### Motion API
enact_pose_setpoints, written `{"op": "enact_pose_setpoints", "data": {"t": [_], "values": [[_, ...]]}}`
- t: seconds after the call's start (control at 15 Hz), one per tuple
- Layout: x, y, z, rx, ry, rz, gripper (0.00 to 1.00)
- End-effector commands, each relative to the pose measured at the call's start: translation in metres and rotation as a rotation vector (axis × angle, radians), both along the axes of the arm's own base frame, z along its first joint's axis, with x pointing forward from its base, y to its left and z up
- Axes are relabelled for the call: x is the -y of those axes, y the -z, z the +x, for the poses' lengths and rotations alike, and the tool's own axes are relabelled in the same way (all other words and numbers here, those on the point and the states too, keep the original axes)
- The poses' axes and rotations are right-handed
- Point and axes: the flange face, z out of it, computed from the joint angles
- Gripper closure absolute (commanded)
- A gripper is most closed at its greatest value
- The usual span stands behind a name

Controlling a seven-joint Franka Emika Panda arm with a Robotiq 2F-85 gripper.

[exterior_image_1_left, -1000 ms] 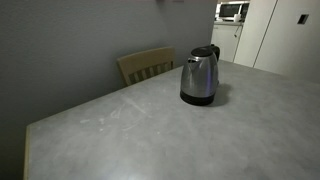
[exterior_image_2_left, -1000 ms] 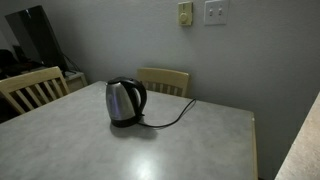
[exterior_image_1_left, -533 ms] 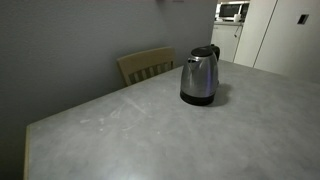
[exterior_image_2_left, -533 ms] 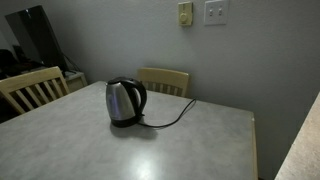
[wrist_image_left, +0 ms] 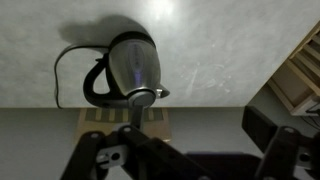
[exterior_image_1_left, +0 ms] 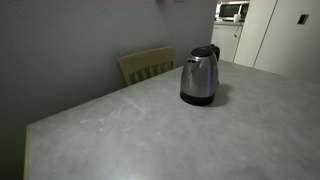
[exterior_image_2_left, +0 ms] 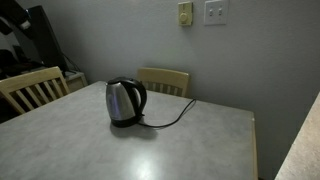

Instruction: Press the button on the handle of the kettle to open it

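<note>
Kettle (exterior_image_2_left: 124, 102) upright on surface (exterior_image_2_left: 205, 150), handle on the cord (exterior_image_2_left: 172, 118) side, same spot as before, hand (wrist_image_left: 190, 158) spread open overhead.

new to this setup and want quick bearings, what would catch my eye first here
A shiny, black-handled steel kettle stands on the pale grey table, the one bright thing in a dim room. In an exterior view its black cord trails across the tabletop toward the far edge, where a wooden chair is pushed in.
</note>
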Motion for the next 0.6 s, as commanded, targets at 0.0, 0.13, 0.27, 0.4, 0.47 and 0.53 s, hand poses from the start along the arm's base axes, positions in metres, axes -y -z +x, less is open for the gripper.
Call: {"op": "enact_pose_setpoints", "data": {"t": [0.0,0.13,0.27,0.4,0.47,0.53], "values": [[-0.002,0.008,0.023,0.084,-0.071,0.041,0.00],[-0.003,0.015,0.032,0.088,-0.105,0.079,0.00],[-0.001,0.030,0.041,0.050,-0.113,0.144,0.00],[0.002,0.045,0.047,0.006,-0.110,0.208,0.00],[0.005,0.055,0.051,-0.024,-0.102,0.234,0.00],[0.007,0.063,0.054,-0.046,-0.091,0.247,0.00]]}}
